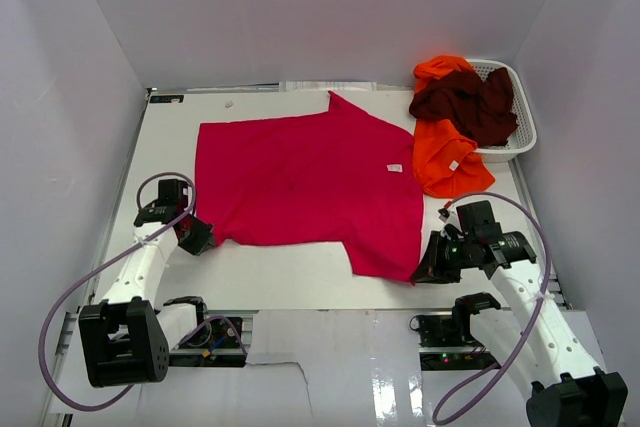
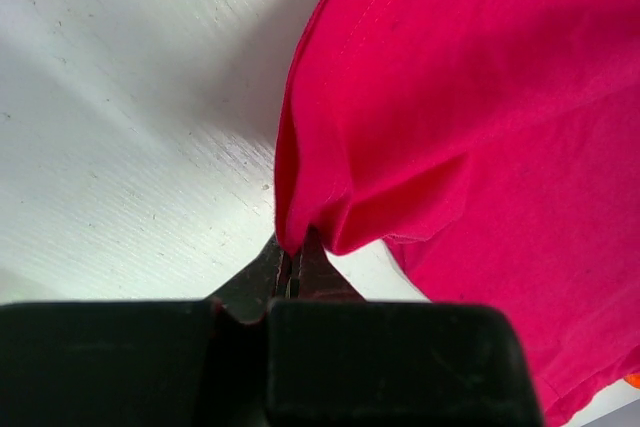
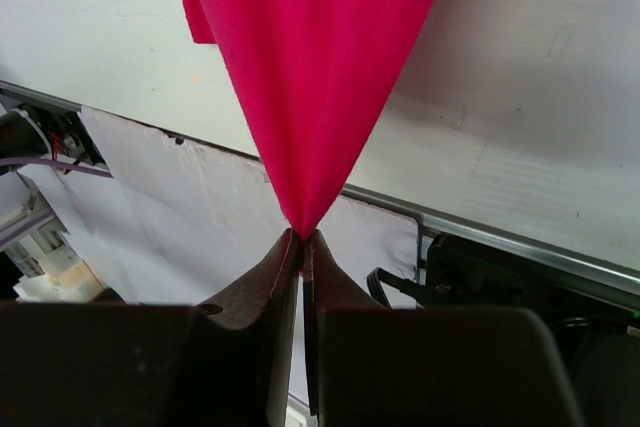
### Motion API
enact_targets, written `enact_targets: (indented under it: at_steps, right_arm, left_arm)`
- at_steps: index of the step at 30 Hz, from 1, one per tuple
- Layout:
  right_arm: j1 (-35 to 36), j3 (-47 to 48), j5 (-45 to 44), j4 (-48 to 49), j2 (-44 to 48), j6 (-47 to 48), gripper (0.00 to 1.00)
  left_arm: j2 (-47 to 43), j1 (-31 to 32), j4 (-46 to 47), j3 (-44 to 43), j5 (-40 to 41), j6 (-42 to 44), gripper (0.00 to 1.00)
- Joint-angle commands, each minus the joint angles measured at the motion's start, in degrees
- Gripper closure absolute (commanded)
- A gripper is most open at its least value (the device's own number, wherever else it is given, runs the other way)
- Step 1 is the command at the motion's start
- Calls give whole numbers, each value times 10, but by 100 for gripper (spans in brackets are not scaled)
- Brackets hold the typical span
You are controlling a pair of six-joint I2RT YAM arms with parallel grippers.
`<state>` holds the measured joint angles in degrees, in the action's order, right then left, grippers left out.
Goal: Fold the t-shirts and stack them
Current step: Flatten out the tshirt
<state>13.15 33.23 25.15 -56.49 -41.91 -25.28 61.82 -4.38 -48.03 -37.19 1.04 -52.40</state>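
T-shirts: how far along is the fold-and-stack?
Done: the crimson-red cloth t-shirt lies spread on the white table, unfolded. In hand: the left gripper and right gripper are each shut on a near corner of it. Left: every fold, plus the bright orange t-shirt and dark maroon t-shirt, both heaped at the white mesh basket; no stack exists.

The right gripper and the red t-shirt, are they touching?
Touching. The right wrist view shows the right gripper shut on a pinched corner of the red t-shirt, with no gap.
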Motion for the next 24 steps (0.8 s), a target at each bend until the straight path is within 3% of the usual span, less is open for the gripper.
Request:
enact_targets:
  at_steps: [1,5,9,24]
  right_arm:
    - [3,20,-11,-55,14,4,92]
    - [3,94,-77,-78,14,6,92]
    - [3,106,-111,-88,1,14,92]
    - [3,102,-108,-76,-16,32,92]
  left_arm:
    - [-21,-2,-19,-6,13,-23,100]
    - [4,-5,-57,-35,69,-47,100]
    - [31,-21,-64,-59,77,-33,100]
    - [60,-73,-58,-75,68,0,100]
